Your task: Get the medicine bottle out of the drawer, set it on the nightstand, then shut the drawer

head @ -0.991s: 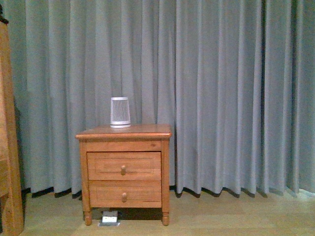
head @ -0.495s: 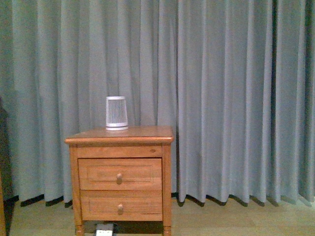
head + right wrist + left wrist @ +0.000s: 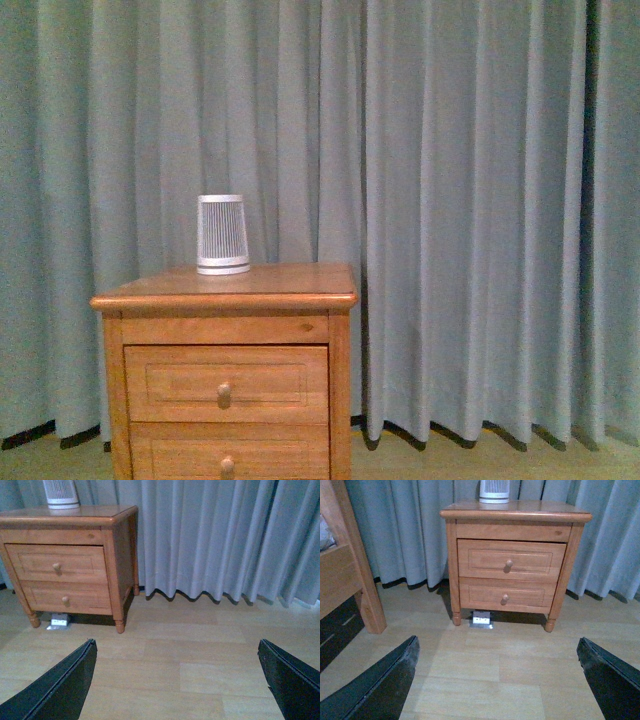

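The orange-brown nightstand [image 3: 225, 290] stands at the lower left of the front view, against a grey curtain. Its upper drawer [image 3: 226, 384] is shut, with a small round knob; the same drawer [image 3: 511, 560] [image 3: 56, 563] appears in both wrist views. The medicine bottle is hidden. My left gripper [image 3: 497, 680] hangs open over bare floor, well short of the nightstand [image 3: 515, 515]. My right gripper [image 3: 177, 680] is open too, over the floor to the right of the nightstand [image 3: 70, 517]. Neither holds anything.
A white ribbed tapered cylinder [image 3: 222, 234] stands on the nightstand top. A lower drawer [image 3: 506, 595] sits beneath the upper one. A small white box [image 3: 481, 618] lies on the floor under the nightstand. A wooden bed frame [image 3: 347, 565] stands to its left. The grey curtain [image 3: 480, 200] fills the back.
The nightstand has grown larger and slid down and left in the front view, its feet and the bed frame leaving the picture. The camera has come nearer.
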Controlling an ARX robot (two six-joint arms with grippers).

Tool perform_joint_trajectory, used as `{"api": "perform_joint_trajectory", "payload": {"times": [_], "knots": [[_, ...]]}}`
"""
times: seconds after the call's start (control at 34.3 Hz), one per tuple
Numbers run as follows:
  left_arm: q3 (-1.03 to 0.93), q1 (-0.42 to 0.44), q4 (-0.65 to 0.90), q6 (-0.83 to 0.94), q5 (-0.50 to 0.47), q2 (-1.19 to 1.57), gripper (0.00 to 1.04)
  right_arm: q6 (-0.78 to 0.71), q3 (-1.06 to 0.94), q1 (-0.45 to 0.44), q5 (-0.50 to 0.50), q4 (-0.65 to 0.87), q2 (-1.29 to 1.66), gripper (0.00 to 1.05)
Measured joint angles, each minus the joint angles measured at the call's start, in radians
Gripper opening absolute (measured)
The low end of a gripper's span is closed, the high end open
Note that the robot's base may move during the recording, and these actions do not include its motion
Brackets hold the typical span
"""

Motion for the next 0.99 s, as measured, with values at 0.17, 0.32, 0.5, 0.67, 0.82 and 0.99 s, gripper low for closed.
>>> {"api": "perform_joint_trajectory", "payload": {"times": [0.17, 0.32, 0.5, 0.67, 0.82, 0.99], "knots": [[0.0, 0.0, 0.0, 0.0, 0.0, 0.0, 0.98, 0.0, 0.0, 0.0, 0.0, 0.0, 0.0, 0.98], [0.0, 0.0, 0.0, 0.0, 0.0, -0.001, 0.98, 0.0, 0.0, 0.0, 0.0, 0.0, 0.0, 0.98], [0.0, 0.0, 0.0, 0.0, 0.0, -0.001, 0.98, 0.0, 0.0, 0.0, 0.0, 0.0, 0.0, 0.98], [0.0, 0.0, 0.0, 0.0, 0.0, -0.001, 0.98, 0.0, 0.0, 0.0, 0.0, 0.0, 0.0, 0.98], [0.0, 0.0, 0.0, 0.0, 0.0, -0.001, 0.98, 0.0, 0.0, 0.0, 0.0, 0.0, 0.0, 0.98], [0.022, 0.034, 0.005, -0.141, 0.183, 0.165, 0.98, 0.0, 0.0, 0.0, 0.0, 0.0, 0.0, 0.98]]}}
